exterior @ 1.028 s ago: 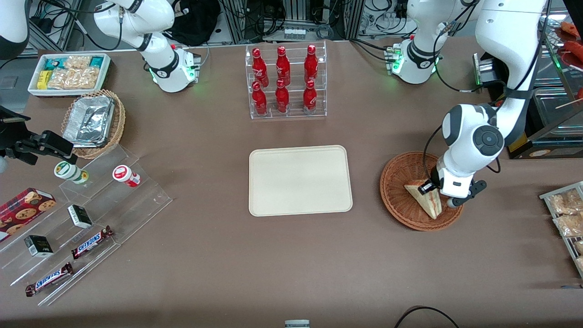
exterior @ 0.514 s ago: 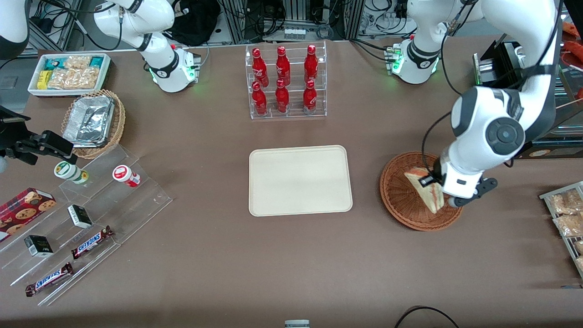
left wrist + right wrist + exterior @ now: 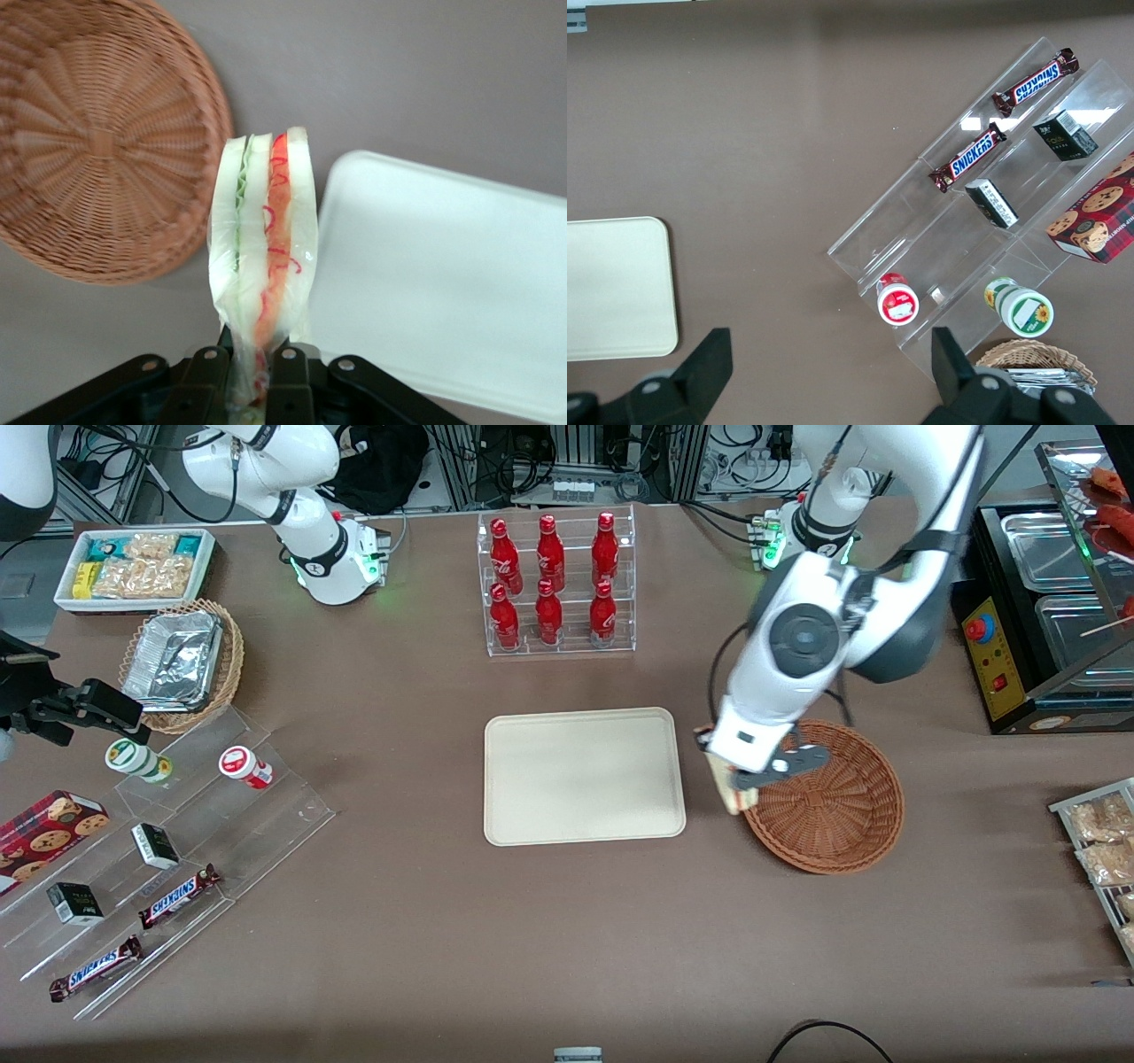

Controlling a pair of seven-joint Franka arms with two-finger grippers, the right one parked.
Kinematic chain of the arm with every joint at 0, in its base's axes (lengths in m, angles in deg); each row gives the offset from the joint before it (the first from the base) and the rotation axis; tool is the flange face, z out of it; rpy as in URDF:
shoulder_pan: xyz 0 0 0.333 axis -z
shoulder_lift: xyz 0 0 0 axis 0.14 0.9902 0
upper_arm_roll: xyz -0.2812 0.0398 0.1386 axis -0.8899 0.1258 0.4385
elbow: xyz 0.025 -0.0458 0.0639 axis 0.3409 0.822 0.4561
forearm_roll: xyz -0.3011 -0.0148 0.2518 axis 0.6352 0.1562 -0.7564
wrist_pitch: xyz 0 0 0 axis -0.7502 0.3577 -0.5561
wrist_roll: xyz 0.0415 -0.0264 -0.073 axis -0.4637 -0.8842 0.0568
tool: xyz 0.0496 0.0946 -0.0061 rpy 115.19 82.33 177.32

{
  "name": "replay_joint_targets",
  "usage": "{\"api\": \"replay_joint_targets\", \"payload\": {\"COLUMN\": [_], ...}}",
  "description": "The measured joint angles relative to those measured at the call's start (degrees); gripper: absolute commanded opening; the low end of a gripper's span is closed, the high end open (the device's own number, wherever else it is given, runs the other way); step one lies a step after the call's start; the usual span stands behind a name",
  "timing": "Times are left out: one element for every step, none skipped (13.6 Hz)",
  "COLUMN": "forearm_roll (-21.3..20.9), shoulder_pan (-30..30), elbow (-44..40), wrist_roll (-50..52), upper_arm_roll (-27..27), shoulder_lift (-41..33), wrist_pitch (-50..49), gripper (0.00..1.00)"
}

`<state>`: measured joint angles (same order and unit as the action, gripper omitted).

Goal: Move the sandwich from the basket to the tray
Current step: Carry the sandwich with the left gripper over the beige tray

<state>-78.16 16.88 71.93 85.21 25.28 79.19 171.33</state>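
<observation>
**Sandwich held on edge between basket and tray**

Seen in the air: the sandwich [image 3: 263,243], wrapped in clear film, gripped at one end by the gripper [image 3: 259,367]. Fingers [image 3: 287,372] closed tightly on that end, with only the thickness of the wedge between them. In the front view, held over the bare table [image 3: 567,921], in the gap between the basket [image 3: 828,815] and the tray [image 3: 585,775], and touching neither.

Judged light and soft: bread that yields under pressure, so easily crushed. Film probably smooth and a little slippery, so some risk of sliding out if held too loosely. Best taken as here, across the two bread faces near one end, with modest force and not on the filling edge.

Long axis directed straight away from the fingers, free end farthest from them. Cut face turned to the wrist camera, green layer on the basket side and red-orange layer on the tray side. Basket without contents; tray bare.
</observation>
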Motion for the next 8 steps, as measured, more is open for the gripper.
{"api": "replay_joint_targets", "payload": {"forearm_roll": [-0.01, -0.02, -0.01, -0.01, -0.01, -0.01, -0.01, -0.01], "shoulder_pan": [1.56, 3.11, 4.76, 6.51, 8.17, 9.58, 10.82, 11.89], "elbow": [-0.35, -0.50, -0.62, -0.93, -1.80, -3.00, -4.36, -5.67], "wrist_roll": [0.00, 0.00, 0.00, 0.00, 0.30, 1.04, 1.72, 2.14], "upper_arm_roll": [0.00, 0.00, 0.00, 0.00, 0.00, 0.01, 0.02, 0.02], "shoulder_lift": [0.74, 1.46, 2.15, 2.99, 4.09, 5.45, 7.06, 8.83], "wrist_pitch": [0.00, 0.00, 0.02, 0.09, 0.13, 0.14, 0.19, 0.60], "gripper": [0.09, 0.09, 0.09, 0.10, 0.10, 0.11, 0.11, 0.11]}}
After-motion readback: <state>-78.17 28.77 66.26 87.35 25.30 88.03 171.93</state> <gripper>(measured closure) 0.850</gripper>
